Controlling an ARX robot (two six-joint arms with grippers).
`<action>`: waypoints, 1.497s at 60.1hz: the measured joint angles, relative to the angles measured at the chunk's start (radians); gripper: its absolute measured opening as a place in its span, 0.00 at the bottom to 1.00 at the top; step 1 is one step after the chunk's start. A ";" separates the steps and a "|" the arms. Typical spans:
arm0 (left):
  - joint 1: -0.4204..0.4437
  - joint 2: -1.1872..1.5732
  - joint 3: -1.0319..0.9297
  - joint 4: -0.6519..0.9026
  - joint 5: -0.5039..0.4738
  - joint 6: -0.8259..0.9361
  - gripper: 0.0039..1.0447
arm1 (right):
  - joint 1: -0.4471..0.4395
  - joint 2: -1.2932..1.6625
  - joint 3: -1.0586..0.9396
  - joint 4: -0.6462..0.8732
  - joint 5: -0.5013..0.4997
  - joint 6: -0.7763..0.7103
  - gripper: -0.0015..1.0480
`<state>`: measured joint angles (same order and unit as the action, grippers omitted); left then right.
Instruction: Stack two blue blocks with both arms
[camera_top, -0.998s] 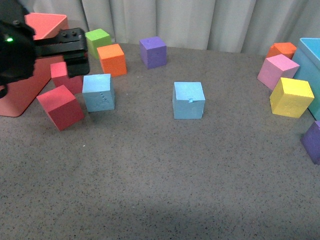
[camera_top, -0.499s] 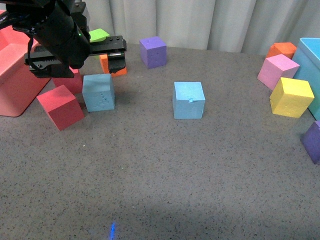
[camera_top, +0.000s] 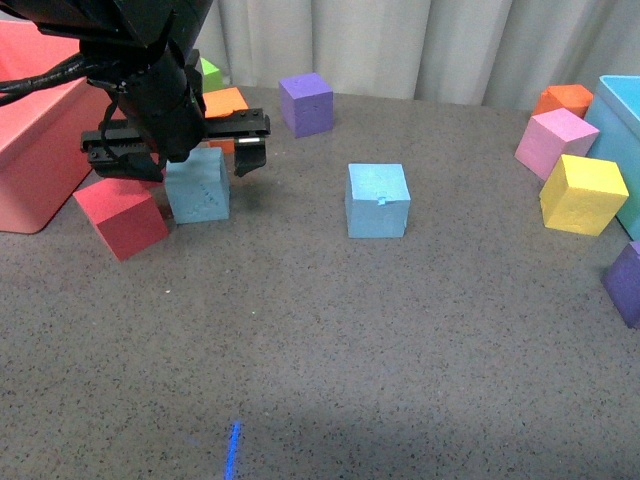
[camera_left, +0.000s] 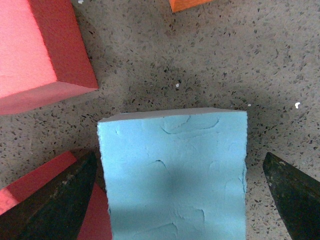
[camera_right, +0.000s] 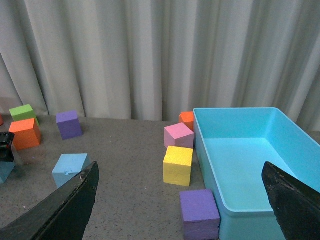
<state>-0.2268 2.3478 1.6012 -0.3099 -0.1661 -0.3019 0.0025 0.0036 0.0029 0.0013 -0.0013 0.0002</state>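
Counter (camera_top: 330, 340) strewn with cubes. Left fingers (camera_top: 250, 155) spread wide, straddling left blue block (camera_top: 198, 188) just beside red cube (camera_top: 120, 215), not clamped on it, holding nothing. Second blue block (camera_top: 377, 200) mid-counter, well apart, resting flat, small notch at its top edge. Right fingers (camera_right: 65, 205) wide open, empty, raised above counter near turquoise bin (camera_right: 280, 150).

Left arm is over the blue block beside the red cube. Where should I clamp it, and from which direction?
Come straight down from above and close the left gripper on two opposite side faces. The left wrist view shows the blue block with its flat top squared between the open fingers. The red cube crowds one side, so that finger probably has little room.
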 joint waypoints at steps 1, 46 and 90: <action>0.000 0.003 0.002 -0.003 0.000 0.000 0.94 | 0.000 0.000 0.000 0.000 0.000 0.000 0.91; -0.079 -0.054 -0.018 -0.060 -0.014 -0.052 0.46 | 0.000 0.000 0.000 0.000 0.000 0.000 0.91; -0.369 -0.030 0.250 -0.229 -0.089 -0.175 0.45 | 0.000 0.000 0.000 0.000 0.000 0.000 0.91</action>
<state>-0.5961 2.3180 1.8511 -0.5385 -0.2554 -0.4774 0.0025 0.0036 0.0029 0.0013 -0.0013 0.0002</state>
